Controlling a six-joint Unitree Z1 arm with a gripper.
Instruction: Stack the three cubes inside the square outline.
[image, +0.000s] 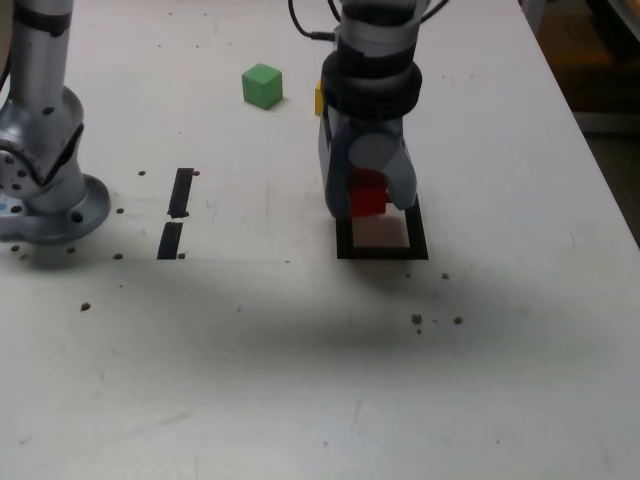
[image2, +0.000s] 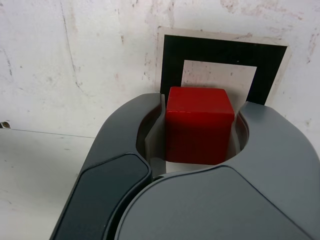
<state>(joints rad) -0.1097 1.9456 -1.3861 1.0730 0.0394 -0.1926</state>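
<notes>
Exterior view: a robot arm reaches down over a pale, speckled table, its gripper (image: 372, 185) clasping a red cube (image: 367, 198) above a square outline (image: 417, 243) of thick black tape with a light centre. Beyond it, towards the exterior view's left, a green cube (image: 263, 87) sits on the table. A sliver of a yellow cube (image: 319, 98) shows beside the arm, which hides the rest. Two short black tape strips (image: 181, 192) lie towards the exterior view's left. The cube's height over the table is hard to judge here; it seems to be raised, though it may be lower than it looks.

Wrist view: the jaws are closed on the red cube, one on each of two opposite sides. The cube covers part of the outline's centre, and black tape shows beyond it. This looks like the placing of a first cube. If the jaws let go while it is still raised, it could drop and tip; if the arm lowers it off-centre, it could land on the tape, leaving a poor base for the other two
</notes>
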